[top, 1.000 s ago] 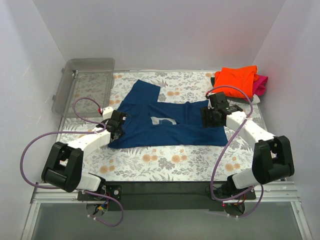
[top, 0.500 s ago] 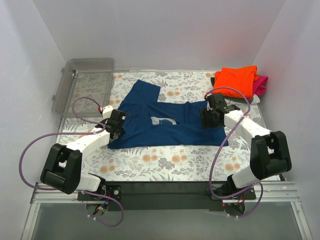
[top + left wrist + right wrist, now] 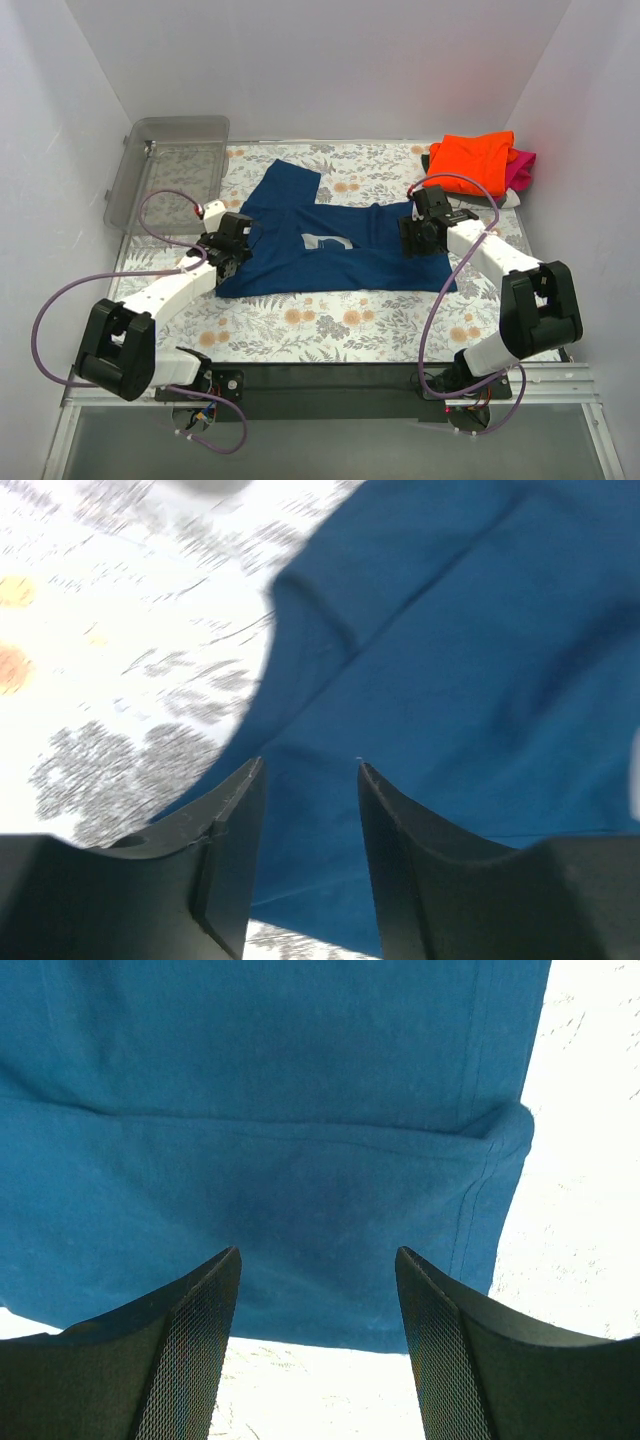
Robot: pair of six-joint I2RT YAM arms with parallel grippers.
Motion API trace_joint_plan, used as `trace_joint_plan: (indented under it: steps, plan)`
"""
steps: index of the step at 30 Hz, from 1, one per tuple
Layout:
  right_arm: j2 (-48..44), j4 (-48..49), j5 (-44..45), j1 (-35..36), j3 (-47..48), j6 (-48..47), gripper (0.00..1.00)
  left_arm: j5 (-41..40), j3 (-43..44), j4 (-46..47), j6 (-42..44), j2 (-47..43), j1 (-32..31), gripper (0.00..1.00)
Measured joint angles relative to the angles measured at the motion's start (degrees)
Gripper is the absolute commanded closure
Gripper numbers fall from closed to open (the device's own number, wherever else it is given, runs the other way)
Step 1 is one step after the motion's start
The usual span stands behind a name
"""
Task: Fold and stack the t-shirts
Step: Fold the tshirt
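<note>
Left gripper (image 3: 308,765) part open, empty, navy t-shirt (image 3: 470,650) edge just beneath its tips. Right gripper (image 3: 318,1253) open wider, empty, same cloth directly below.

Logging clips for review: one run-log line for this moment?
navy shirt partly folded on table | left gripper: fingers open at left edge | right gripper: fingers open at right end | orange shirt atop magenta shirt
</note>
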Motion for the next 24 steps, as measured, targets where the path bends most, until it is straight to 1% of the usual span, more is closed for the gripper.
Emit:
trace_joint_plan:
  steps: [3,4,6,7,10,11,17,24]
  plan:
    - [0.7,0.0,0.0,0.1,1.2,0.0,0.43,-0.3,4.2,1.1,0.8,2.4,-2.2,0.54]
    - [1.0,0.0,0.0,0.1,1.7,0.0,0.43,-0.3,6.4,1.8,1.3,4.3,-3.0,0.51]
    - [1.6,0.0,0.0,0.2,2.6,0.0,0.43,0.1,11.3,3.7,2.3,8.6,-4.2,0.46]
    - [1.9,0.1,0.0,0.2,3.1,0.0,0.43,0.5,13.8,5.0,2.9,11.1,-4.7,0.42]
    - [2.2,0.2,-0.1,0.2,4.0,0.0,0.43,1.2,21.4,8.8,5.4,19.1,-5.2,0.38]
    - [2.2,0.4,-0.2,0.2,4.1,0.0,0.43,1.3,24.3,10.1,6.4,22.4,-5.1,0.35]
    - [2.1,1.0,-0.1,0.3,4.2,0.0,0.42,3.8,43.0,15.7,11.9,41.5,-5.1,0.32]
    - [0.3,2.8,-0.2,0.3,3.6,0.0,0.42,5.9,61.2,18.6,17.9,58.4,-4.9,0.32]
